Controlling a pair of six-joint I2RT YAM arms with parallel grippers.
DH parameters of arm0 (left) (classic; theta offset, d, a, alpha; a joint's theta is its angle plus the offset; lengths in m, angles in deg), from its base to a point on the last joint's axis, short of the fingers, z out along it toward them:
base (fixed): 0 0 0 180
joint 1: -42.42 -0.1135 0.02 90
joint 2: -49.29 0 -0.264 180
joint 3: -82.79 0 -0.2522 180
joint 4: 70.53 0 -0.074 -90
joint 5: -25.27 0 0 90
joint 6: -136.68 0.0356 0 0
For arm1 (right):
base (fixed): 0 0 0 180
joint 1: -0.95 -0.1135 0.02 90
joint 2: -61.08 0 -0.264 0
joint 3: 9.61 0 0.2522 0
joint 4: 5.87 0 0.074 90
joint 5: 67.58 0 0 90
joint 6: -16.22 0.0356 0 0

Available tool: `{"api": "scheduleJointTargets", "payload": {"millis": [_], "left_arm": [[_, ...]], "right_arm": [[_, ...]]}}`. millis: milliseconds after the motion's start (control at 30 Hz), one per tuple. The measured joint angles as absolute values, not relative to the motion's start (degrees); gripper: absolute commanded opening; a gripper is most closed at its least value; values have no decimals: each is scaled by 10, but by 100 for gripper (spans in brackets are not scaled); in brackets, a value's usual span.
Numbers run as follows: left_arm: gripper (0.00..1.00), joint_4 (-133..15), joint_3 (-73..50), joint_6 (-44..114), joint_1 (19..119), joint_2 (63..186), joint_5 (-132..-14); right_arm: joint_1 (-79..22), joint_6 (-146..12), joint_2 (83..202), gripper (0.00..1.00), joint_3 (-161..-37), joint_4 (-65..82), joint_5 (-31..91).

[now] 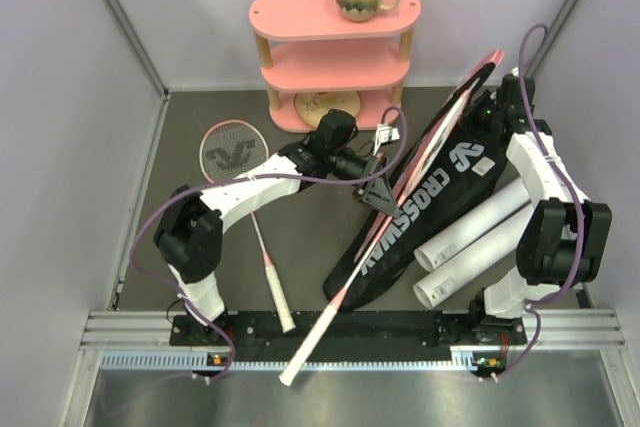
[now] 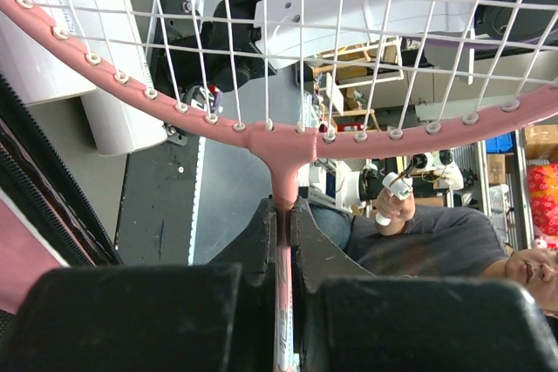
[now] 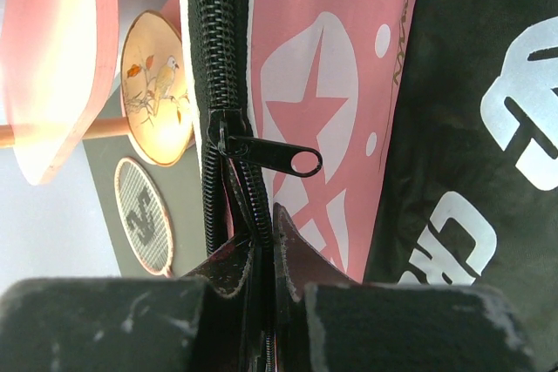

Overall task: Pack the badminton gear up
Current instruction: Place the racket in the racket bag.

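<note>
Two rackets show from above: a second racket (image 1: 250, 202) lies flat on the table (image 1: 310, 247), while the pink-framed racket (image 1: 318, 335) slants along the black CROSSWAY bag, its pink part (image 1: 432, 142) showing beside the black. The left gripper (image 1: 378, 192) pinches the pink-framed racket's shaft. Two white tubes (image 1: 478, 219) lie side by side just right of the bag. The right gripper (image 1: 484, 99) is at the bag's far end.

Left wrist: both fingers (image 2: 261, 241) press on the pink shaft just below the head.

Right wrist: both fingers (image 3: 231, 259) clamp the bag's zipper (image 3: 218, 58) edge, under the pull tab.
</note>
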State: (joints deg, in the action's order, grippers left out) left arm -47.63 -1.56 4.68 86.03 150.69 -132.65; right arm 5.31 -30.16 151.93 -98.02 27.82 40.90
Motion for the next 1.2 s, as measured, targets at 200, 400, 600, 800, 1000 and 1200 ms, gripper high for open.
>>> {"api": "scheduleJointTargets", "payload": {"millis": [200,400,600,800,1000,1200], "left_arm": [[0,-475,-28,54,857,1514,-1326],[0,-460,-28,81,840,1518,-1326],[0,-432,-25,113,833,1518,-1323],[0,-395,-20,142,833,1518,-1312],[0,-361,2,144,831,1501,-1308],[0,-358,17,143,828,1484,-1307]], "right_arm": [[53,-300,1519,0,-980,278,409],[53,-307,1519,0,-980,278,409],[53,-318,1519,0,-980,278,418],[53,-336,1519,0,-980,278,423],[53,-349,1519,0,-980,278,427],[53,-352,1519,0,-980,281,433]]}}
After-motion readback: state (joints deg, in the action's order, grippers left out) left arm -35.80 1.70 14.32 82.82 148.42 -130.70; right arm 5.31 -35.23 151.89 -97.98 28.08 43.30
